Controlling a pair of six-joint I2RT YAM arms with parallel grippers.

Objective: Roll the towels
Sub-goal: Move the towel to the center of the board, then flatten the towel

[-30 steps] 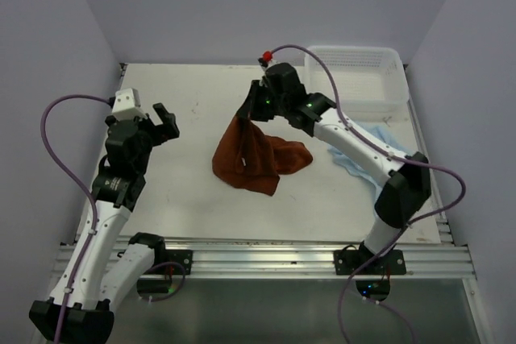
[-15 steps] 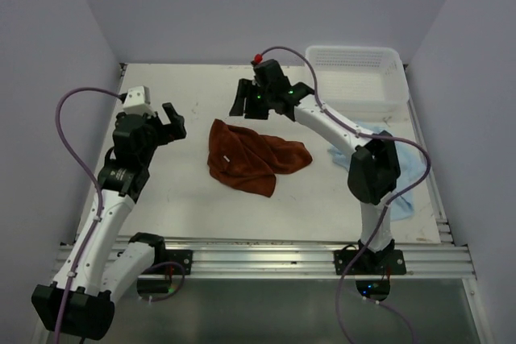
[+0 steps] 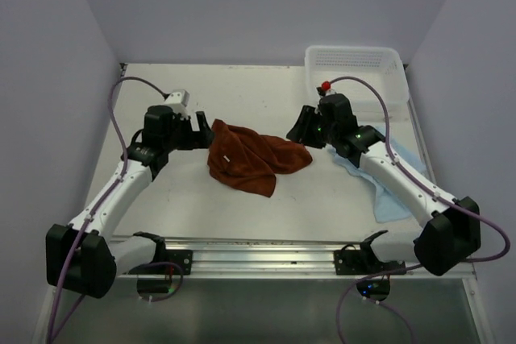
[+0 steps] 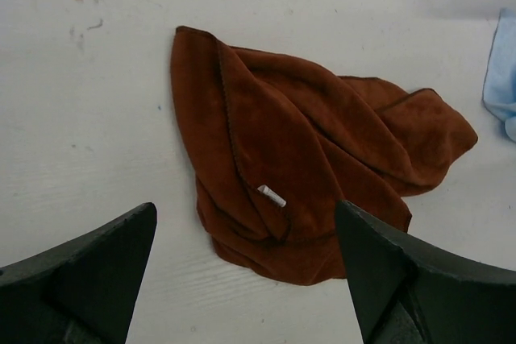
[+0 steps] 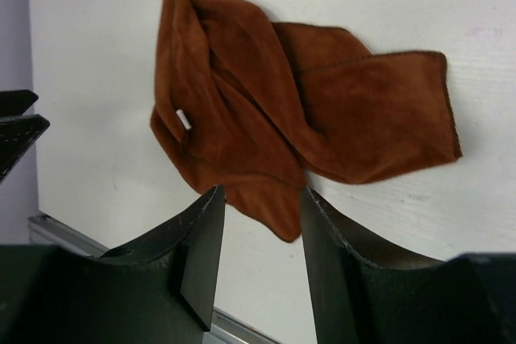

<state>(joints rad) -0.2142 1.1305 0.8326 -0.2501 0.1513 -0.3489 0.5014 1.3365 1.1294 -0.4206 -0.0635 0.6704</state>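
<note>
A rust-brown towel (image 3: 254,159) lies crumpled on the white table, with a small white tag on it; it also shows in the left wrist view (image 4: 306,151) and the right wrist view (image 5: 274,110). A light blue towel (image 3: 387,175) lies at the right, partly under the right arm; its edge shows in the left wrist view (image 4: 501,78). My left gripper (image 3: 200,129) is open and empty just left of the brown towel. My right gripper (image 3: 300,128) is open and empty just right of it.
A white plastic basket (image 3: 359,70) stands at the back right corner. The table's metal front rail (image 3: 266,251) runs along the near edge. Purple-grey walls close in the sides and back.
My right gripper has let go of the brown towel, which dropped flat, and swung back to the towel's right side. My left gripper has moved in toward the towel's left edge.
</note>
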